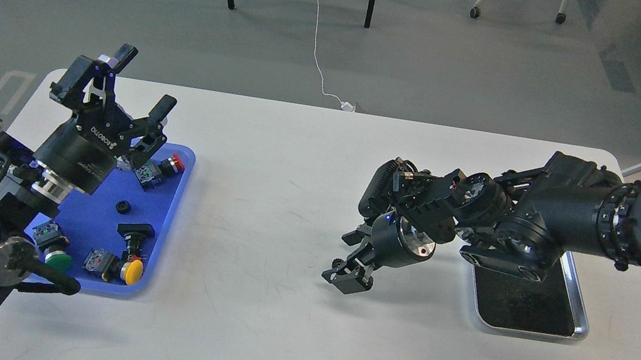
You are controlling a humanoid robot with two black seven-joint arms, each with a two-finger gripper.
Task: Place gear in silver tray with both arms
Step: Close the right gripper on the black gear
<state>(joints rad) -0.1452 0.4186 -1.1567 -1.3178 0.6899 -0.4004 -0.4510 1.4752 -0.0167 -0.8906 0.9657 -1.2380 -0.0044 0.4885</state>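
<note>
Desk point(246, 334): a white top fills the lower two thirds of the frame, with grey floor, chair legs and cables above it.
Gear point(338, 264): small and black, it lies on the desk at centre frame, right at the tips of the right pincer, only its toothed edge showing; I cannot tell whether the fingers touch it.
Right pincer point(346, 276): it sits low over the desk at centre frame, pointing down and to the left; its dark fingers merge, so I cannot tell whether it is released or clenched.
Right arm: it reaches in from the right edge and crosses above the upper part of the silver tray.
Silver tray point(582, 321): it rests on the desk at right of frame with a shiny rim and black inner surface, well apart from the gear.
Left pincer point(141, 80): raised at upper left of frame, fingers spread wide and released, grasping nothing.
Blue tray point(173, 209): at left of frame, partly under the left arm, it carries push buttons with red, green and yellow caps.
</note>
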